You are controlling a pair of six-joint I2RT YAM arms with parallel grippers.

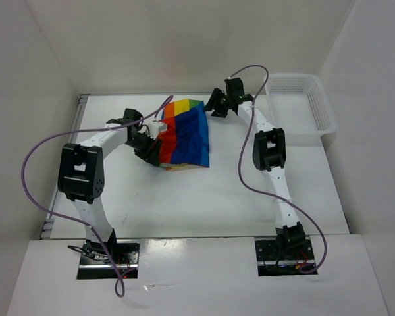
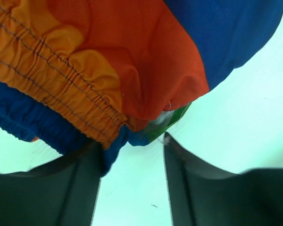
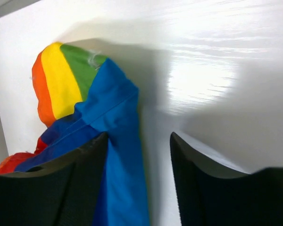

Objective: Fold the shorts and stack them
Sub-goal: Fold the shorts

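White table [image 1: 217,204]: shorts [image 1: 187,135] centre, basket [image 1: 296,105] far right.

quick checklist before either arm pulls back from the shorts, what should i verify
1. Left hand open: ok, fingers apart.
2. Right hand open: ok, fingers apart.
3. Fabric clear of right hand: not ok, a blue fold of the shorts lies between its fingers.
4. Fabric clear of left hand: not ok, the elastic edge touches one finger.
5. Fold neat: cannot tell.
6. Basket out of the arms' way: ok, it stands apart on the right.
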